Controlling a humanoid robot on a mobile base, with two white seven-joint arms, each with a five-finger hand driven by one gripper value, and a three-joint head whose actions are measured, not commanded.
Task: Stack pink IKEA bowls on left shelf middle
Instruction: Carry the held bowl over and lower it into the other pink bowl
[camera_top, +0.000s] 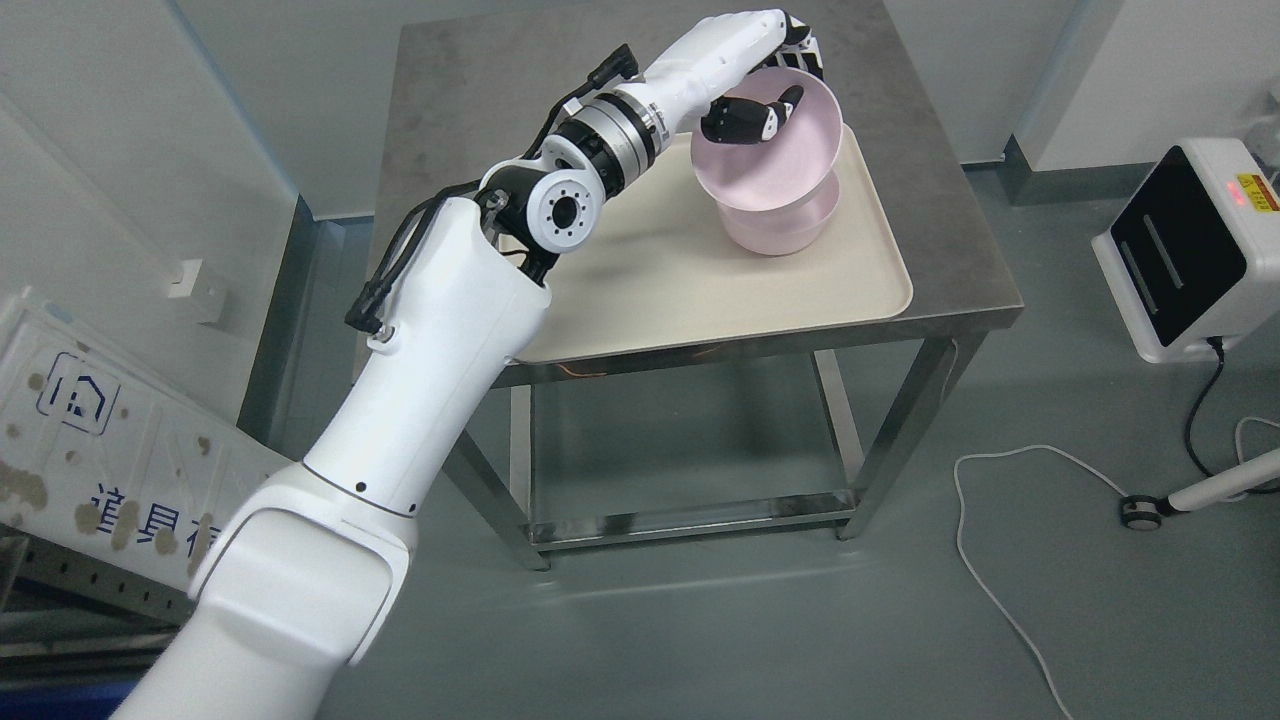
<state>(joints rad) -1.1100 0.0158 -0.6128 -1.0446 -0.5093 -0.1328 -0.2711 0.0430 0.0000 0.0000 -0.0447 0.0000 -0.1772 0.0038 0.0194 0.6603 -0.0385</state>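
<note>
My left arm reaches from the lower left across a steel table (960, 240). Its hand (770, 85) is shut on the rim of a pink bowl (780, 160), thumb inside the bowl and the other fingers behind the rim. That bowl is tilted toward me and rests partly in a second pink bowl (785, 230), which stands upright on a beige tray (700, 290). My right arm does not show.
The tray covers most of the table's near half. A lower steel frame (690, 520) runs under the table. A white device (1190, 250) with a red light stands on the floor at right, with cables (1000, 590) trailing nearby. A printed white panel (90, 440) leans at left.
</note>
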